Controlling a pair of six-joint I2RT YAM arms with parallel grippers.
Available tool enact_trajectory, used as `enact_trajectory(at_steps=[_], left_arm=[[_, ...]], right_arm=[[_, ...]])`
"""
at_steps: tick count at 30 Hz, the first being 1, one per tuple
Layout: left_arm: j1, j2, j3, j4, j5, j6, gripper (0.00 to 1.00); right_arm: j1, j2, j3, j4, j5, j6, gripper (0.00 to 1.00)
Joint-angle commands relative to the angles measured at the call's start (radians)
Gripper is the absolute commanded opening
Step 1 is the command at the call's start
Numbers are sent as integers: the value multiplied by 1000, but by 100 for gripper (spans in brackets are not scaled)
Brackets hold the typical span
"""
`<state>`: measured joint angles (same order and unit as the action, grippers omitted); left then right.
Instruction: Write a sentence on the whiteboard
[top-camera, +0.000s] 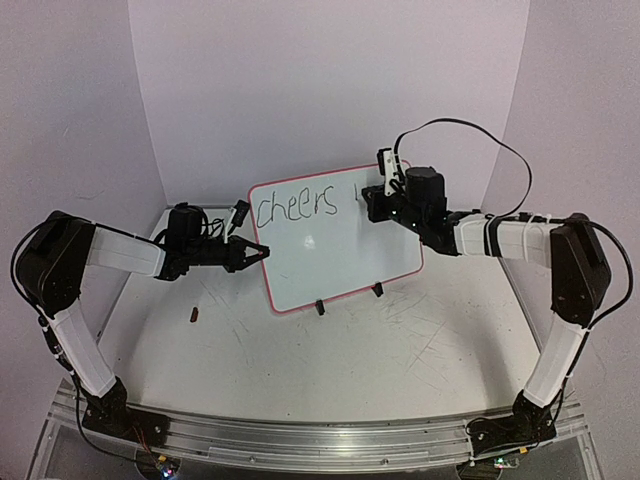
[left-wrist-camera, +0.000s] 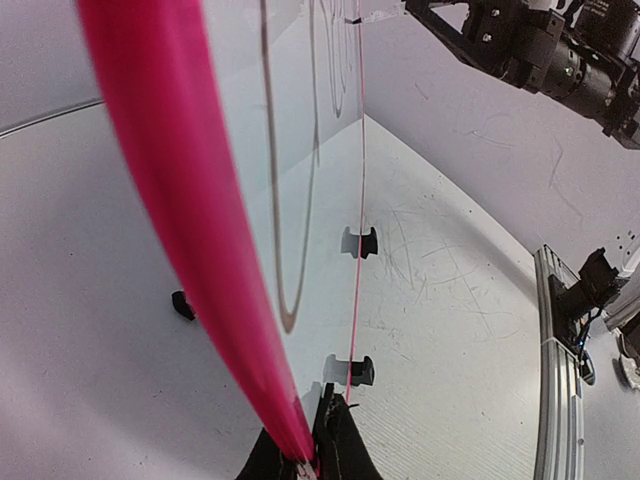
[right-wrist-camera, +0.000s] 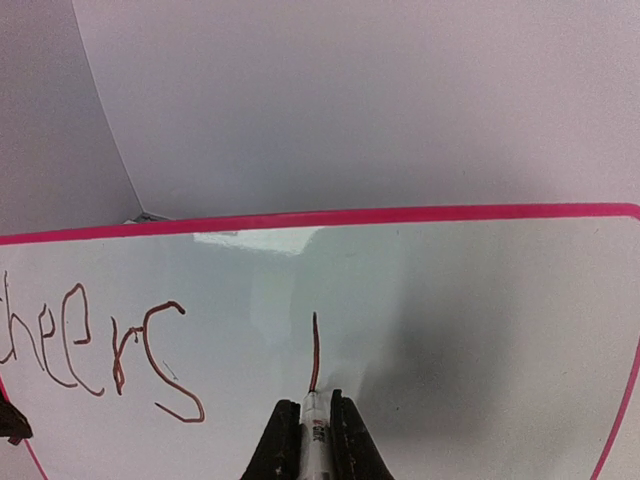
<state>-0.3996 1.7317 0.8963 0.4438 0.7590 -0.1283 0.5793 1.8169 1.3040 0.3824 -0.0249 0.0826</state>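
Right gripper (right-wrist-camera: 312, 404): fingers clamped on a white marker pen (right-wrist-camera: 313, 438), its tip touching the foot of a lone vertical stroke (right-wrist-camera: 316, 350). Left gripper (left-wrist-camera: 308, 452): fingers pinched shut on the left edge of the flat white board with a red-pink rim (top-camera: 345, 255). The board stands on two black clip feet (top-camera: 320, 308) mid-table, bearing dark handwritten lettering (top-camera: 297, 206) that reads "cheers". A small dark object (top-camera: 194, 316) lies on the scuffed white table (top-camera: 400, 345).

The high rear camera overlooks everything; both wrist cameras look closely at the shared whiteboard (top-camera: 340, 262).
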Motion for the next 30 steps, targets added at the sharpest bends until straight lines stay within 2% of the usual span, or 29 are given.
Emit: enact_trajectory(at_steps=[1, 11, 16, 19, 22, 30], left_arm=[[9, -13, 33, 1, -132, 114, 0], [8, -9, 34, 1, -132, 115, 0], [7, -11, 33, 1, -133, 116, 0], [7, -11, 32, 1, -133, 117, 0], [8, -8, 36, 1, -133, 119, 0], [7, -12, 33, 0, -130, 116, 0]], right_arm=[[1, -38, -33, 6, 10, 24, 0], [1, -96, -70, 44, 126, 9, 0], [1, -158, -99, 135, -27, 7, 0], [1, -144, -85, 144, -114, 31, 0], [1, -70, -1, 87, -118, 47, 0], [1, -24, 27, 86, -67, 45, 0]])
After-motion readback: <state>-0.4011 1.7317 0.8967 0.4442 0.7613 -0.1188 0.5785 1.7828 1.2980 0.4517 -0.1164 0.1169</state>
